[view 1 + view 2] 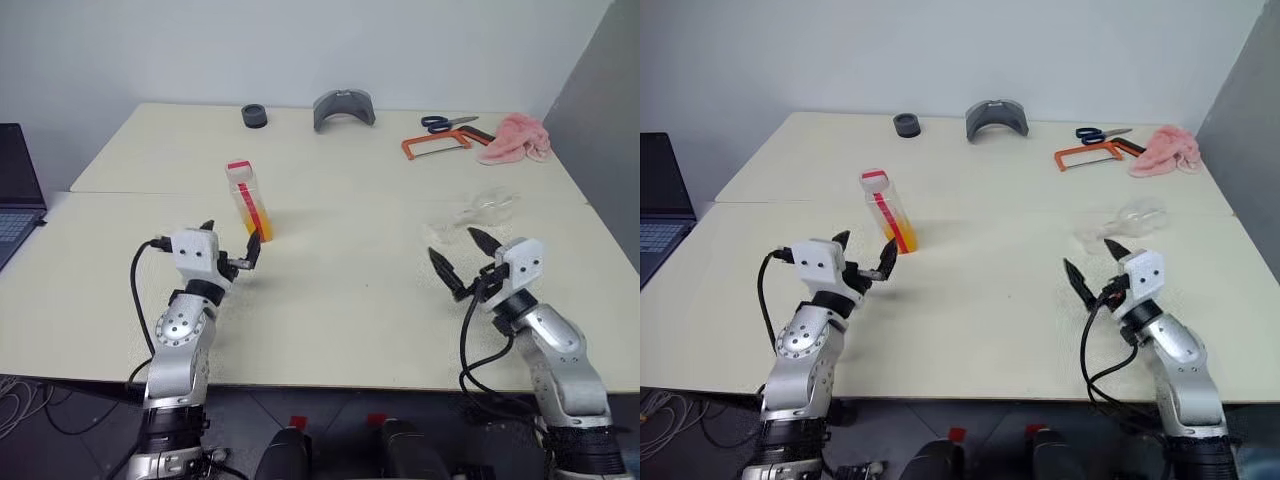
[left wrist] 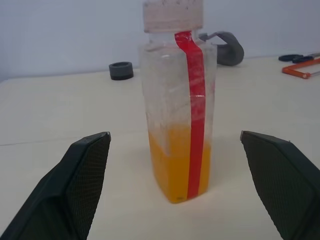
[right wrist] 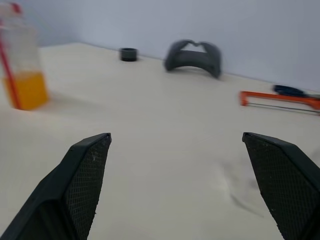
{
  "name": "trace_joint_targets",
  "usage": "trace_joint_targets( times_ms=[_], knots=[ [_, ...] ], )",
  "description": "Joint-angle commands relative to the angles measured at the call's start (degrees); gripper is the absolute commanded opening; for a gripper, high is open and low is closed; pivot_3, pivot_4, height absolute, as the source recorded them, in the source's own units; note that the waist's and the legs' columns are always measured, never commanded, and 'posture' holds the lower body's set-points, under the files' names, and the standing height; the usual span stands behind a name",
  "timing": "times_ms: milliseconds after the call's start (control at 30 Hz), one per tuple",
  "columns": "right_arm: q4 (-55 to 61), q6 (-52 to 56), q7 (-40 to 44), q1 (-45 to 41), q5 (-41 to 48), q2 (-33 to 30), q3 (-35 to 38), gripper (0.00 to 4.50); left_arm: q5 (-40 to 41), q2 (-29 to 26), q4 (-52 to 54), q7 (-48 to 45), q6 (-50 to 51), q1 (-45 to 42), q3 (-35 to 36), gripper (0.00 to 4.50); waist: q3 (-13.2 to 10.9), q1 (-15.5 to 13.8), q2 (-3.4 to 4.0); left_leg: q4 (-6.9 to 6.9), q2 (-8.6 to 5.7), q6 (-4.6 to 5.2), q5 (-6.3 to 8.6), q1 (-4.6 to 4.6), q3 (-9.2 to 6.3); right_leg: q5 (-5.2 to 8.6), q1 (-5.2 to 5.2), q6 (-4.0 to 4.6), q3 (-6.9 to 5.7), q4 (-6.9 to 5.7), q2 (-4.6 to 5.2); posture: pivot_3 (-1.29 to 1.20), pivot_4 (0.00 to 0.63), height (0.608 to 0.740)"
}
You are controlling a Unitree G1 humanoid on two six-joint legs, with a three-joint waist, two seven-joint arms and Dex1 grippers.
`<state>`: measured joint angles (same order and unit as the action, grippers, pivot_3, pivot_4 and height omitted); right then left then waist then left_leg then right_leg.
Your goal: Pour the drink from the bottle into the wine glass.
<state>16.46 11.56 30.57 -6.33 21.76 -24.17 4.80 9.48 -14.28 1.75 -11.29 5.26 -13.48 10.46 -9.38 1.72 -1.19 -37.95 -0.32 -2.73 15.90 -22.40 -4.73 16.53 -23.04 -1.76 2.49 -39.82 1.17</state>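
The bottle (image 1: 249, 203) stands upright, framed by the wide-spread left gripper (image 1: 231, 248); it should be centred before closing. The right gripper (image 1: 460, 255) is spread wide, empty.

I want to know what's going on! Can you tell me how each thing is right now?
bottle: upright, cap on, under half full of orange drink
wine glass: on its side, empty
left gripper: open, bottle ahead of it
right gripper: open, holding nothing
scissors: closed, lying flat
pink cloth: crumpled
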Motion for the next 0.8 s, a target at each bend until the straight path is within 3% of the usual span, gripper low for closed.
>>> trace_joint_targets(
  times_ms=[33, 433, 800],
  knots=[
    [5.45, 5.88, 3.32, -1.88, 4.40, -2.49, -0.84, 4.50, -1.41, 1.03, 0.34, 2.88, 1.25, -2.43, -0.54, 4.47, 0.00, -0.03, 0.00, 0.00, -0.01, 0.00, 0.00, 0.00, -0.01, 0.00, 0.03, 0.00, -0.03, 0.02, 0.00, 0.00, 0.150, 0.740],
    [7.15, 9.43, 4.54, -4.39, 4.02, -4.67, -2.38, 4.50, -3.85, 3.02, -4.45, 4.80, 1.49, -7.01, -3.15, 4.47, 0.00, -0.04, -0.01, 0.00, -0.04, 0.00, 0.00, -0.01, 0.02, -0.01, 0.12, -0.01, -0.11, 0.19, -0.02, 0.00, 0.150, 0.740],
    [8.91, 15.31, 10.00, -8.75, 9.41, -8.22, -2.54, 4.50, -5.80, 4.28, -10.97, 10.43, 0.01, -13.28, -2.66, 4.47, -0.01, -0.12, -0.02, 0.00, -0.06, 0.00, 0.00, -0.03, 0.00, -0.01, 0.17, -0.02, -0.17, 0.29, -0.01, 0.00, 0.150, 0.740]
  ],
)
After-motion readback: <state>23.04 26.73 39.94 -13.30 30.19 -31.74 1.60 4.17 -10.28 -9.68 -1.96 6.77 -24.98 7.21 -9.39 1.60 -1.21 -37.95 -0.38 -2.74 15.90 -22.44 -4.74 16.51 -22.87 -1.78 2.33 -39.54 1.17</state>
